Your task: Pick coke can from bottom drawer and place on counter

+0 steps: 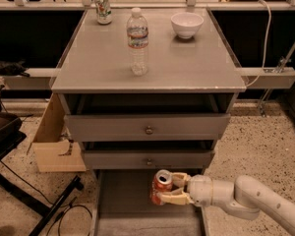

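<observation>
Coke can (162,186) sits over the open bottom drawer (120,203), near its back edge and just under the front of the drawer above. It leans a little. I cannot tell whether its base touches the drawer floor. The jaws are closed on the coke can from its right side, one pale finger high on it and one low. The pale arm (246,200) reaches in from the lower right, across the drawer's right edge.

Up on the desk (187,68) a water bottle (137,41) stands near the middle. A white bowl (187,24) sits at the back right and a patterned can (103,7) at the back left. A cardboard box (54,144) leans against the cabinet's left side.
</observation>
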